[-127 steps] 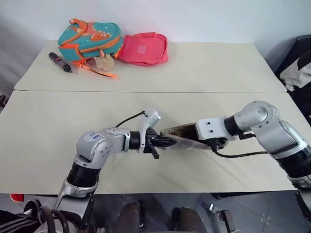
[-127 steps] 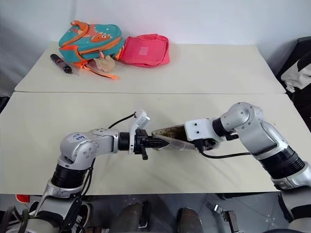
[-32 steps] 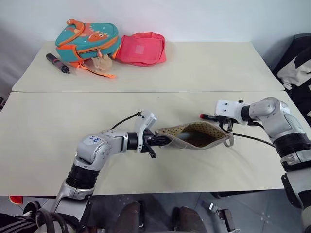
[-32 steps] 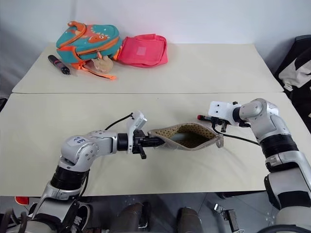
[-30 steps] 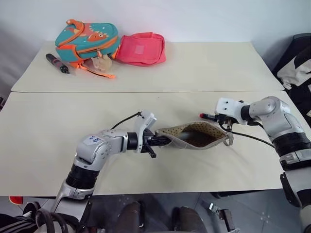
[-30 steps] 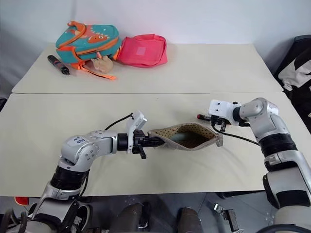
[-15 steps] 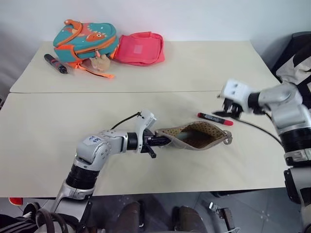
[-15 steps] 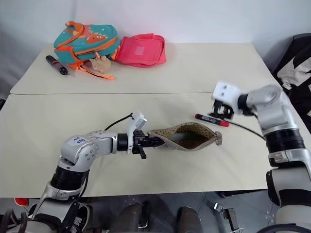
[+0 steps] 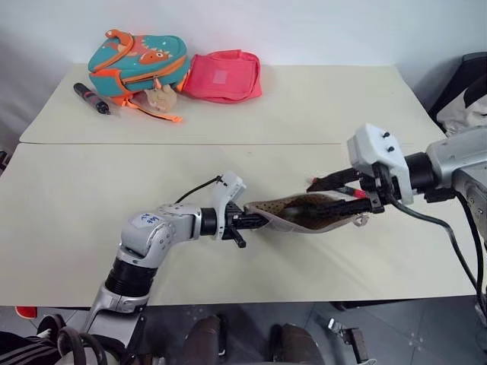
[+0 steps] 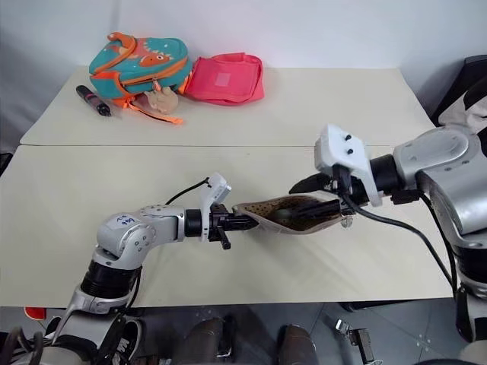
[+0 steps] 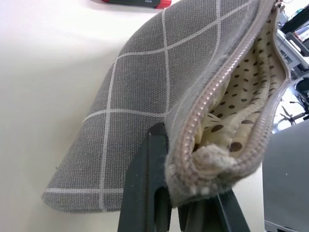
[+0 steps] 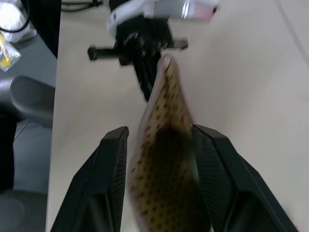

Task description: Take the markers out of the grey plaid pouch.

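Note:
The grey plaid pouch [image 9: 293, 218] lies unzipped on the near table, its dotted tan lining [image 11: 251, 96] showing. My left gripper [image 9: 255, 220] is shut on the pouch's left end and holds it. My right gripper [image 9: 313, 195] hovers over the pouch's mouth, pointing left. Its fingers [image 12: 113, 169] are open and straddle the opening, with nothing between them. One of the markers, slim and black with a red end [image 9: 351, 192], lies on the table just beyond the pouch, partly hidden behind my right fingers; it also shows as a marker [image 11: 137, 2] past the plaid fabric. The pouch's inside is too dark to read.
On the far table stand a teal-and-orange backpack [image 9: 137, 61], a pink pouch [image 9: 223, 76] and a chunky black pen [image 9: 93, 99]. A seam [image 9: 190, 143] joins the two tables. Dark clothing [image 9: 468, 91] sits at the right edge.
My right gripper let go of the red-ended marker, leaving it on the table beyond the pouch. It lifted away, then swung back over the pouch's mouth. The left gripper held still.

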Controlling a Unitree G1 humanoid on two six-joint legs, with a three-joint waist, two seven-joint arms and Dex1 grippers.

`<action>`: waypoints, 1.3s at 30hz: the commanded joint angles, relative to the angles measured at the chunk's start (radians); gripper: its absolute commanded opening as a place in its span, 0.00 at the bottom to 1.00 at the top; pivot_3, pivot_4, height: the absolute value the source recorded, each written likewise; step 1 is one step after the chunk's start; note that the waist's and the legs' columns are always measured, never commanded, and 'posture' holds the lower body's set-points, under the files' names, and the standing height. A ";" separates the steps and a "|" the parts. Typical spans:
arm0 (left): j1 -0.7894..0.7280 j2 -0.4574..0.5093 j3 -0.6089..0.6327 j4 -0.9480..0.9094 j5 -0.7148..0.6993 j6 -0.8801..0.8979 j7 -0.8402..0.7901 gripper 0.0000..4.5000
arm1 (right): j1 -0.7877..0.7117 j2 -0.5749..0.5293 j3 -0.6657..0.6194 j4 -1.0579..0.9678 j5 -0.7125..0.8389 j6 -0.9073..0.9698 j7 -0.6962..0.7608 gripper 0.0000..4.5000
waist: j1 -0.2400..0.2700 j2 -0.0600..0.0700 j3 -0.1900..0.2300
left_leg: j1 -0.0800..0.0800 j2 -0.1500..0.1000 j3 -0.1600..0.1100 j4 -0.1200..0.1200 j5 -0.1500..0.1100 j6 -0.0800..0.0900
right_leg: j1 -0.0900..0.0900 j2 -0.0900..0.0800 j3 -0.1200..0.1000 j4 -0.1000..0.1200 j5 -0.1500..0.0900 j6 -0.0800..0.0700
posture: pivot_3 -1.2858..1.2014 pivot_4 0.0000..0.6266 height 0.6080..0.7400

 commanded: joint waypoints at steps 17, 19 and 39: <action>0.005 -0.006 0.017 -0.031 -0.013 0.016 0.005 0.00 | 0.042 0.010 0.152 0.098 -0.221 -0.255 -0.113 0.21 | 0.000 0.000 0.000 | 0.000 -0.001 0.001 0.000 0.003 0.005 | 0.000 0.002 0.000 0.000 0.000 0.000 | 0.52 0.24 1.00; 0.004 -0.008 0.019 -0.029 -0.014 0.017 0.006 0.00 | 0.037 0.010 0.163 0.094 -0.237 -0.277 -0.107 0.21 | 0.000 0.000 0.000 | 0.000 0.000 0.001 0.000 0.003 0.005 | 0.000 0.002 0.000 0.000 0.000 0.000 | 0.52 0.24 1.00; -0.036 -0.073 0.115 0.010 -0.069 0.098 0.002 0.00 | -0.033 0.228 0.431 0.277 -0.645 -0.577 -0.201 0.21 | -0.003 0.000 0.000 | 0.000 -0.001 0.002 0.001 0.004 0.005 | 0.000 0.004 -0.002 0.006 0.000 0.000 | 0.52 0.24 1.00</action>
